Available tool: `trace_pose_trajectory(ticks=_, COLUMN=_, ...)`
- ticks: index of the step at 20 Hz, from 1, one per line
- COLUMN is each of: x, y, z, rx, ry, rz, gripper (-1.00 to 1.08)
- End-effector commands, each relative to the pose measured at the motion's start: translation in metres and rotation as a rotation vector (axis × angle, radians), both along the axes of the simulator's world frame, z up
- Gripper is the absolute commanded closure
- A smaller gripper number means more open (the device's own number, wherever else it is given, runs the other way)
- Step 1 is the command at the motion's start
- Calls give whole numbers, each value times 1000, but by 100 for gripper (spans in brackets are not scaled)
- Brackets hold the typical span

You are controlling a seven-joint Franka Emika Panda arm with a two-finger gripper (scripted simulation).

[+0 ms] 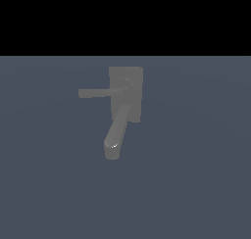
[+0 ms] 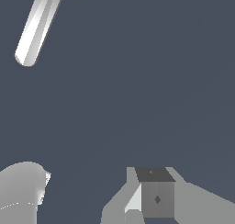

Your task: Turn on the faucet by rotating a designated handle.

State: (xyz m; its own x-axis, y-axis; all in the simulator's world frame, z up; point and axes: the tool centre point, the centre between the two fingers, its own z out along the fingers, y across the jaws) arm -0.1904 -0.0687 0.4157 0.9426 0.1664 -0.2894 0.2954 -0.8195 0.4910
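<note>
While the exterior view is showing no arm at all, the small matte grey faucet [image 1: 125, 98] is sitting a little above the middle of the flat slate-blue worktop [image 1: 196, 184], under a black band across the top of the picture. Its flat rectangular back plate [image 1: 137, 76] is standing behind a round hub [image 1: 127, 87]. From that hub the thin straight grey handle [image 1: 98, 92] is reaching out level toward the exterior view's left, ending free of everything. The thick rounded spout [image 1: 115, 135] is running down from the hub and leaning slightly to the exterior view's left, with a bright glint near its blunt tip.

Moving to the wrist view, a pale grey bar with a rounded end [image 2: 39, 28] is slanting across one corner over the same slate-blue surface; whether it is the handle or the spout I cannot tell. A rounded light grey shape [image 2: 23, 191] is sitting at the picture's edge, cut off by the frame. Close by, the grey blocky tool [image 2: 156, 198] is showing one finger with a dark square pad [image 2: 157, 200]; it is touching nothing that I can see, and how far it is opened I cannot tell, since only that part is in the picture
</note>
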Motion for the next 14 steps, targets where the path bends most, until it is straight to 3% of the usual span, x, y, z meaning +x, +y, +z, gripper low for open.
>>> trace_pose_trajectory(ticks=1, x=8, y=-7, z=-4, rx=-64, ry=24, rz=35, gripper=108)
trace_pose_trajectory(ticks=14, x=53, y=-28, z=-20, rx=-377, ry=145, rz=243, gripper=108)
